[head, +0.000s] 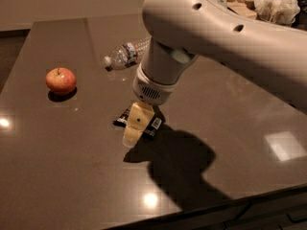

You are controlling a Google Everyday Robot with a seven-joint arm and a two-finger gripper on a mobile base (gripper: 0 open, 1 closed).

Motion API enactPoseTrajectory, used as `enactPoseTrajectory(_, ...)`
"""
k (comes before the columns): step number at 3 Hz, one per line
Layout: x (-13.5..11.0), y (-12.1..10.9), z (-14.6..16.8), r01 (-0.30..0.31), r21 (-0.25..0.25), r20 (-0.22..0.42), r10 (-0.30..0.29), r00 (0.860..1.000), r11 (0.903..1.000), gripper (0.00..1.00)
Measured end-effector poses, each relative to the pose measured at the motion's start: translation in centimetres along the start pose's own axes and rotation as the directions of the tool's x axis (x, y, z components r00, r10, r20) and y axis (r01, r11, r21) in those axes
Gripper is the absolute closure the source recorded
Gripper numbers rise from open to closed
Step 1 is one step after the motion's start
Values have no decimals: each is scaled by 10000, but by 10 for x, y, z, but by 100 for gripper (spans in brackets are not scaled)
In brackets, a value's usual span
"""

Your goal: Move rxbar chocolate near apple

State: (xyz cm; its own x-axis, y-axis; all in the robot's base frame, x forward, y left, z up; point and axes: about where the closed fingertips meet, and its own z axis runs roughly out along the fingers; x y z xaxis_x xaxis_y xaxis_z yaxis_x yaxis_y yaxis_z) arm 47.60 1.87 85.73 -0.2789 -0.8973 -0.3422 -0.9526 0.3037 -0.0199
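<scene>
Camera view: gripper [135, 128] low over bar [156, 124] mid-table [72, 176], covering its middle, likely lined up for grasp; whether it grips bar, cannot tell. Bar lies flat, well apart from apple [61, 80] at left. Bottle [125, 53] behind, off route.

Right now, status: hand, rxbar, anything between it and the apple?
Hand low over rxbar chocolate, mid-table. Bar flat, well apart from apple at left. Nothing between them; water bottle lies farther back.
</scene>
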Motion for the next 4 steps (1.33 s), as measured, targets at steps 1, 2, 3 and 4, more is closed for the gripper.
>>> enactPoseTrajectory(1, 1, 4, 10, -28, -44, -200, 28, 9998, 10000, 0)
enactPoseTrajectory(2, 0, 6, 18, -66, -113, -385, 62, 9992, 9999, 18)
enactPoseTrajectory(3, -1, 4, 19, -137, -163, -410, 130, 9991, 9998, 42)
enactPoseTrajectory(4, -5, -1, 18, -157, -169, -398, 151, 9991, 9997, 65)
